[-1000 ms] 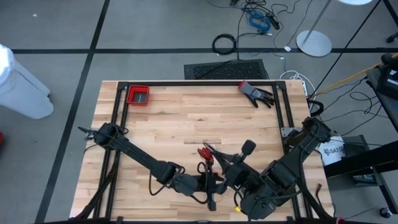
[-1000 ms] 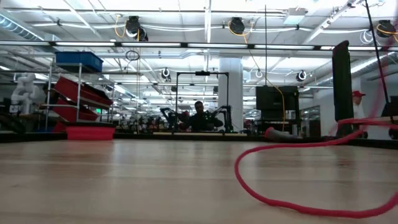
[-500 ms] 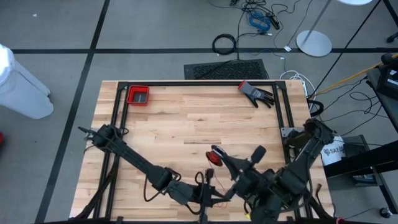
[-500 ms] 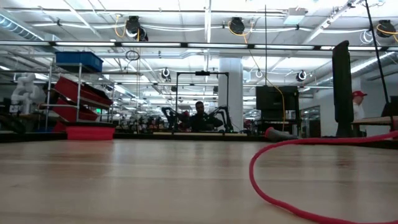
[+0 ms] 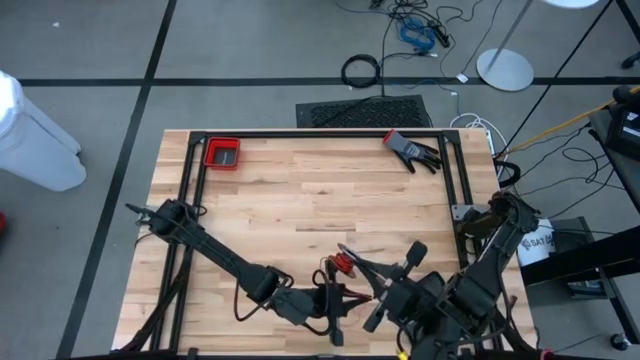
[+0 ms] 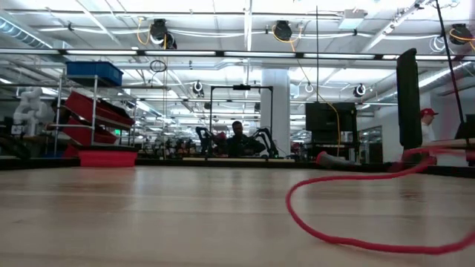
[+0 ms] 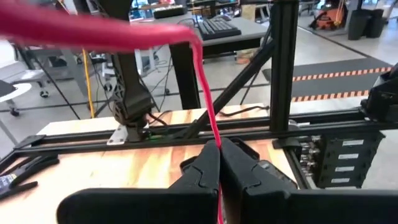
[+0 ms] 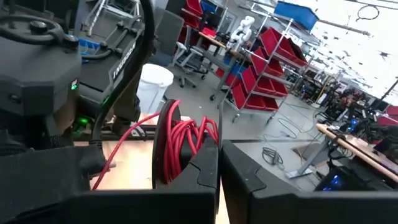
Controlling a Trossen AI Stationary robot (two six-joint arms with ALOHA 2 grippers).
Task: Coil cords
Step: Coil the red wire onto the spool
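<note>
Red cord pinched at the near edge

On the wooden desk point(image 5: 300, 200) (near edge): right hand point(image 8: 219, 163) pressed together on coiled red cord point(image 8: 183, 138); left hand point(image 7: 219, 163) pinching a strand of same cord. Loose loop lying on desk.

Grey floor point(image 5: 250, 40) crossed by dark lines; red shelving point(image 6: 93, 111) stands under bright ceiling lights.

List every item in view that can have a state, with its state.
left gripper: shut on the red cord, near the table's front edge.
right gripper: shut, at the spool of wound cord.
red cord: partly coiled, a loose loop lying on the table.
red bin: open-topped, at the far left corner.
glove: lying flat.
</note>
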